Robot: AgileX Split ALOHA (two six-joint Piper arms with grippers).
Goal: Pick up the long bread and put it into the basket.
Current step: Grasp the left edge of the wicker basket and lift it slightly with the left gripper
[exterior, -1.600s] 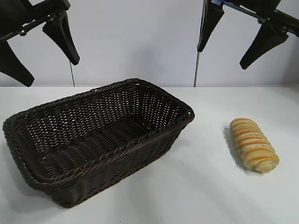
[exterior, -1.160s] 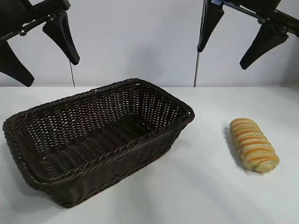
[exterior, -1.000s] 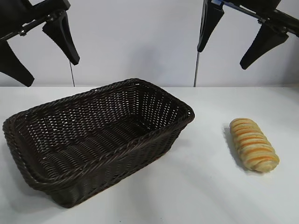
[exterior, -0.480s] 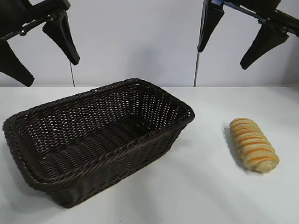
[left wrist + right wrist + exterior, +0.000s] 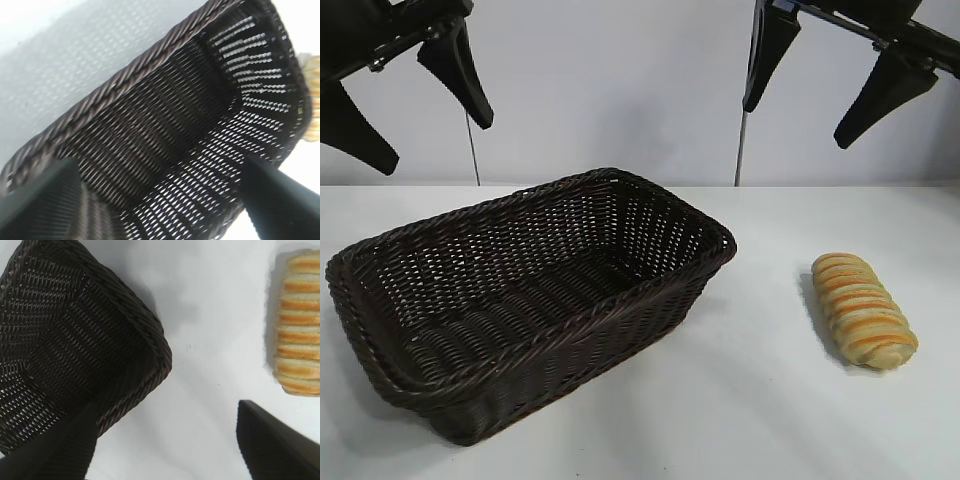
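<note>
The long bread (image 5: 863, 310) lies on the white table at the right, golden-tan with cream and orange ridges; it also shows in the right wrist view (image 5: 298, 322). The dark brown wicker basket (image 5: 440, 390) stands at the left and centre, empty; it shows in the left wrist view (image 5: 165, 125) and the right wrist view (image 5: 75, 340). My right gripper (image 5: 798, 125) hangs open high above the table, up and left of the bread. My left gripper (image 5: 430, 150) hangs open high above the basket's left part.
The white table (image 5: 740, 400) has bare room between basket and bread and in front of both. A thin cable (image 5: 739, 150) hangs at the back wall behind the basket's right end.
The left gripper has shifted slightly up and to the right. Basket, bread and right gripper have not moved.
</note>
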